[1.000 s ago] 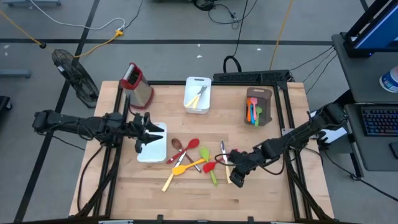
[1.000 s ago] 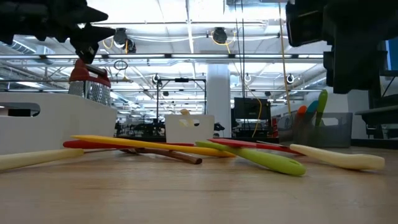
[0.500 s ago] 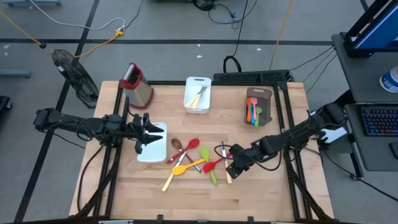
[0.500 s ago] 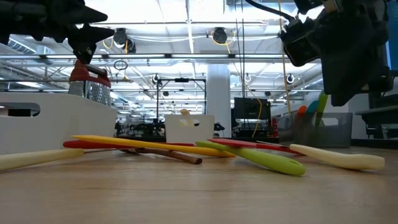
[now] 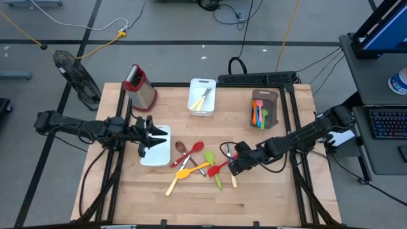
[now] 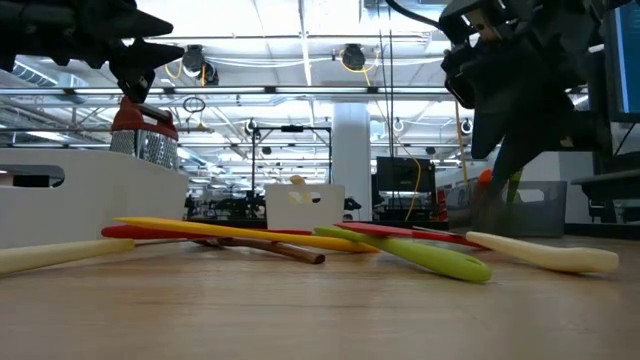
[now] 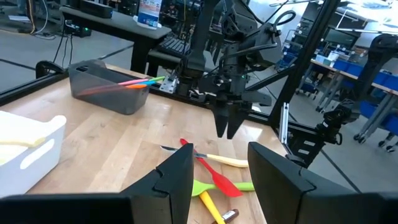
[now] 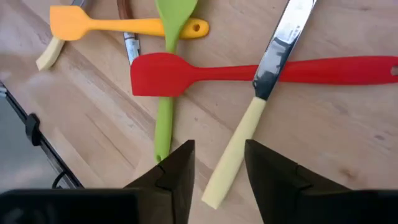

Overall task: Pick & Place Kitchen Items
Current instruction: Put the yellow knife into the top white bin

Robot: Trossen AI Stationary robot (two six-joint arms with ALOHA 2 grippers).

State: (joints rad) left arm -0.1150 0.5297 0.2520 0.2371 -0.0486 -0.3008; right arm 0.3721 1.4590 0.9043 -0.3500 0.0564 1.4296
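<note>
Right gripper (image 5: 233,166): fingers parted, empty, poised over the cream-handled knife (image 8: 249,118) in the table's central utensil pile. The knife likely handles light, stiff and slick; best gripped mid-handle. Left gripper (image 5: 144,136): apart, empty, over the white tray (image 5: 163,152).

Bare tabletop (image 5: 267,194) lies open; crossed utensils (image 5: 198,164) crowd the centre.

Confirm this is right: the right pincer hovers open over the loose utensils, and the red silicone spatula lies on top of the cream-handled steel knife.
Wrong in one respect. The right wrist view shows the cream-handled steel knife lying across the red silicone spatula, so the knife is on top. The rest holds: the right pincer hovers open over the loose utensils.
</note>
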